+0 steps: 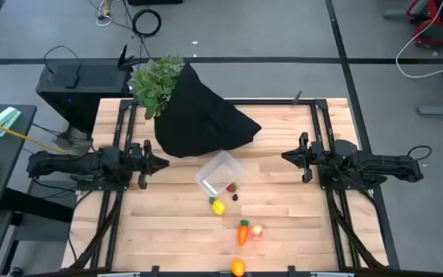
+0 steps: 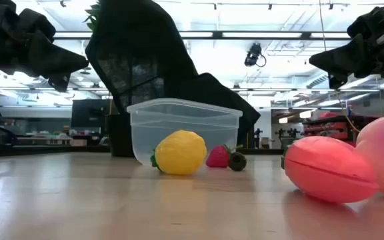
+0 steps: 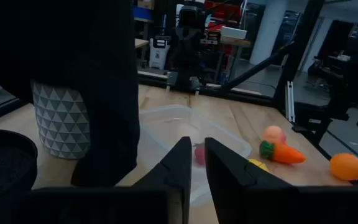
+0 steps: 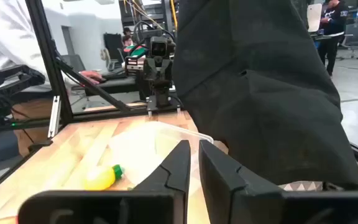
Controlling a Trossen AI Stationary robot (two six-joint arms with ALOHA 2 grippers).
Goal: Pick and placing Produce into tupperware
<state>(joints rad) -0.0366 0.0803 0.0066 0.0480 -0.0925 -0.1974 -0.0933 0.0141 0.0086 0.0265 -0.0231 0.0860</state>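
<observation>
The clear tupperware point(image 1: 219, 175) sits open on the wooden table between both arms, with its bottom on the boards. Close to its near side lie a red berry point(image 1: 231, 188), a dark berry point(image 1: 235, 197) and the yellow piece point(image 1: 218, 206). The orange carrot point(image 1: 243, 231) and the pink-red fruit point(image 1: 257, 231) lie nearer the front, and the orange ball point(image 1: 238, 268) is at the near edge. My left gripper point(image 1: 160, 163) hovers left of the container, slightly open and holding nothing. My right gripper point(image 1: 287, 156) hovers to its right, also slightly open and holding nothing.
A black cloth heap point(image 1: 202, 119) with a leafy green plant point(image 1: 156, 83) stands just behind the tupperware at the far side. A patterned pot point(image 3: 61, 121) shows under the cloth. Bare boards lie left and right of the produce.
</observation>
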